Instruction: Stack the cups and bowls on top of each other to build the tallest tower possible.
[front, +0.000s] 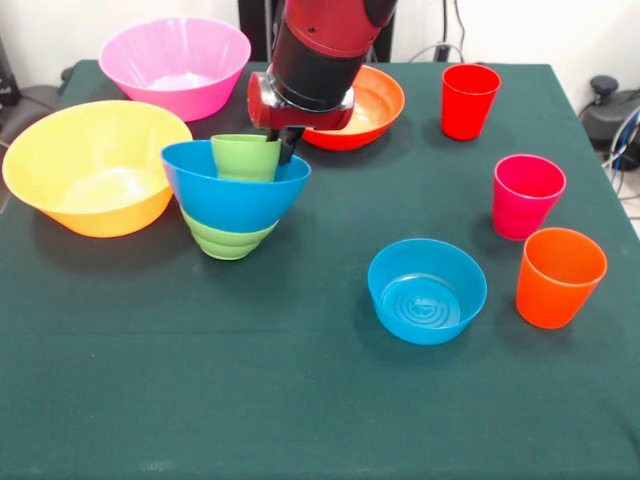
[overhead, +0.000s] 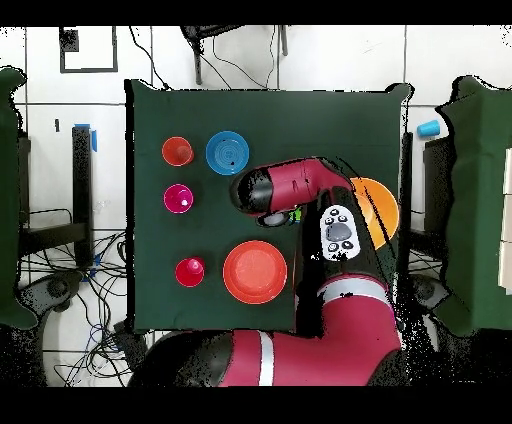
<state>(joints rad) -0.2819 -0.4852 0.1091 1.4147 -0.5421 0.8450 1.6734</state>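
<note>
At centre left of the front view, the gripper (front: 287, 143) is reaching into the wide blue bowl (front: 236, 196), which is sitting on the small green bowl (front: 229, 238). The light green cup (front: 245, 156) is standing inside. The claw is closed on the cup's rim.

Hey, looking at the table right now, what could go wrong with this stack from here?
1. The blue bowl sits on the narrower green bowl, so a sideways nudge from the end effector might tip the pile.
2. The green cup stands inside the blue bowl, held by the end effector; it could shift or tilt as the arm moves.
3. The yellow bowl sits close by and could get bumped.
</note>
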